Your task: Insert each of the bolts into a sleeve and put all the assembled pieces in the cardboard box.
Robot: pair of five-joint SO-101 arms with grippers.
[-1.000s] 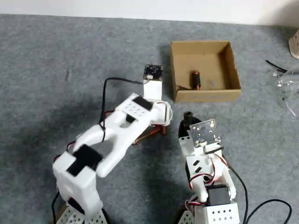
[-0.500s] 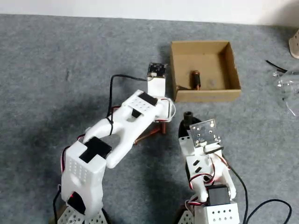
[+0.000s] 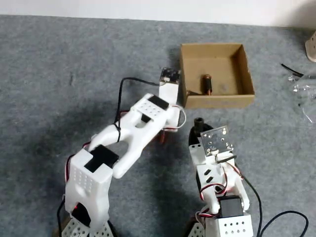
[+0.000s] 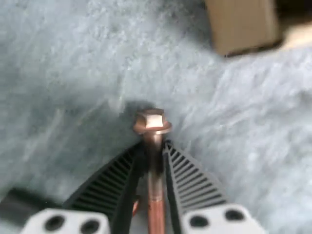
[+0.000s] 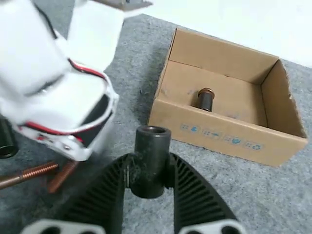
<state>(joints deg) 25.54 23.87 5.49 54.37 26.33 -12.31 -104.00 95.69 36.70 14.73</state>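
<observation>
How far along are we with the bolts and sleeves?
Done: one assembled piece lies in the cardboard box. In hand: the left gripper is shut on a bolt, the right gripper on a sleeve, not yet joined. Left: mate that pair, box it, then handle the loose bolt on the table.

1. Bright, even overhead light filled the high view, and the grey carpet (image 3: 59,59) looked matt.
2. A broad, soft shadow lay beside the left arm (image 3: 123,143), on its side away from the cardboard box (image 3: 217,101).
3. The right arm's metal plate (image 3: 216,140) shone pale.
4. In the left wrist view, the bolt (image 4: 153,122) head cast a small dark shadow.
5. The black sleeve (image 5: 151,146) carried a faint sheen at its rim.
</observation>
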